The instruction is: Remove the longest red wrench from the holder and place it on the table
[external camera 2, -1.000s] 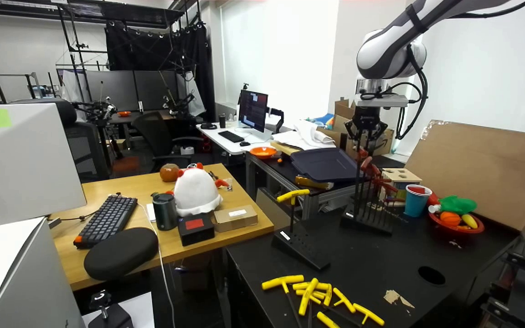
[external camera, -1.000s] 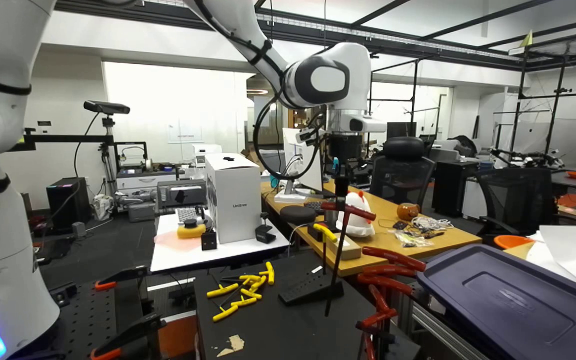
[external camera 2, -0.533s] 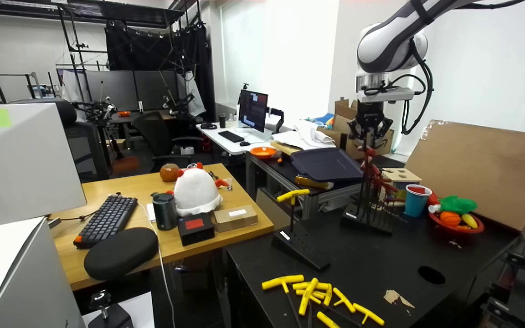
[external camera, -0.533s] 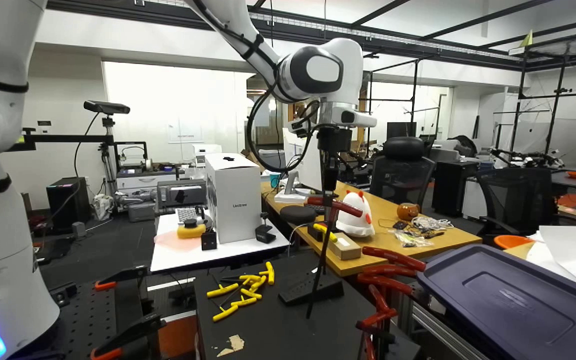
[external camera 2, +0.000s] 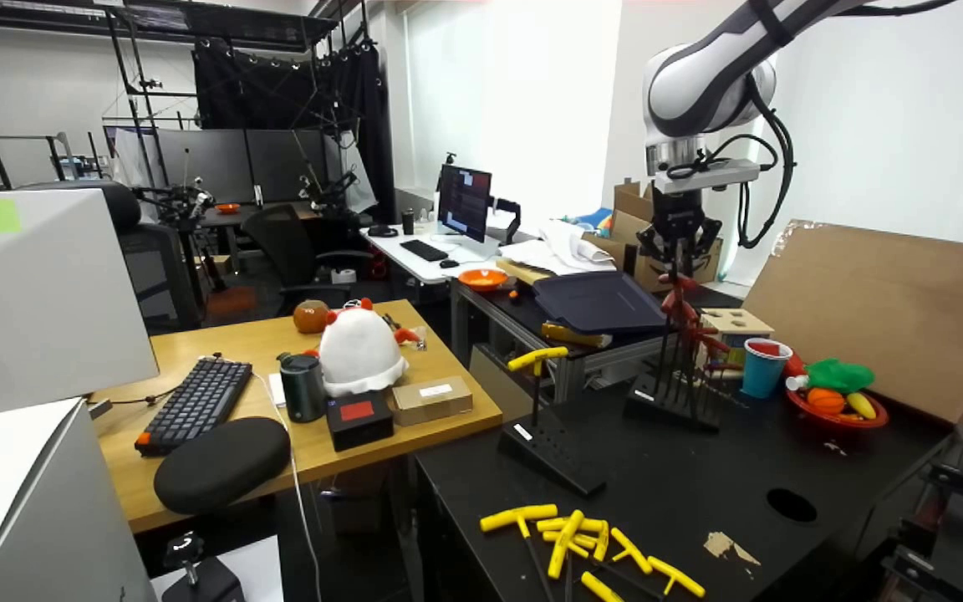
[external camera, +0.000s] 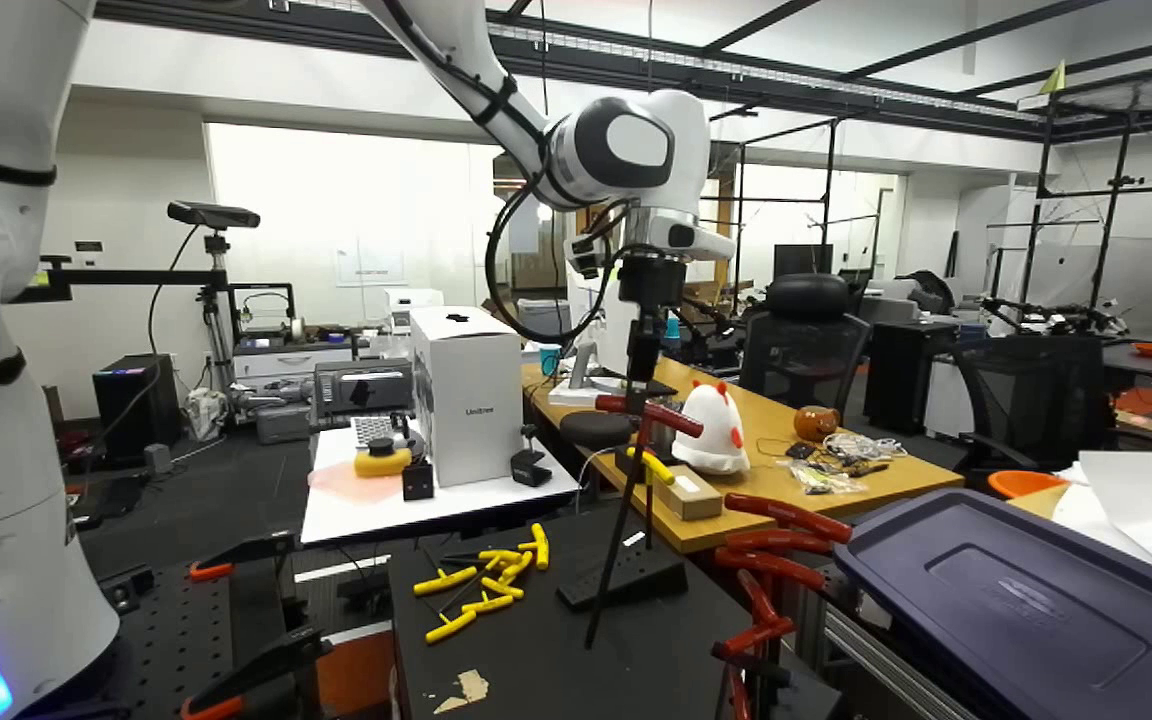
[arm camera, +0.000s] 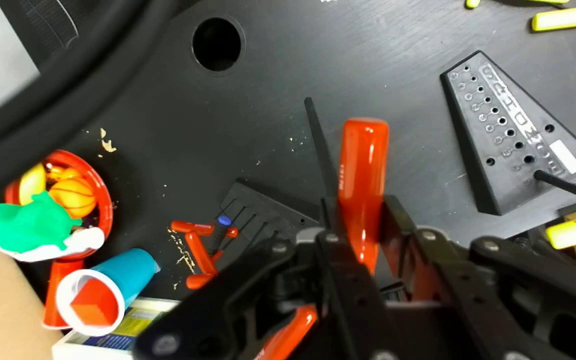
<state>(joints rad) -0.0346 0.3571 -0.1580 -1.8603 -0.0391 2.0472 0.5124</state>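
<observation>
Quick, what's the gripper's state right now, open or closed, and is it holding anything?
Gripper: closed, holding the long red-handled wrench by its handle.

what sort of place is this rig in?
Most likely a robotics lab that doubles as office space: a robot arm over a black table, a computer monitor and an office chair in the background.

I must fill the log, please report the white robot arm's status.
Gripper shut on red T-handled wrench. Wrench out of black slotted holder, held over black matte table. Possible obstacle: black wedge-shaped rack nearby.
</observation>
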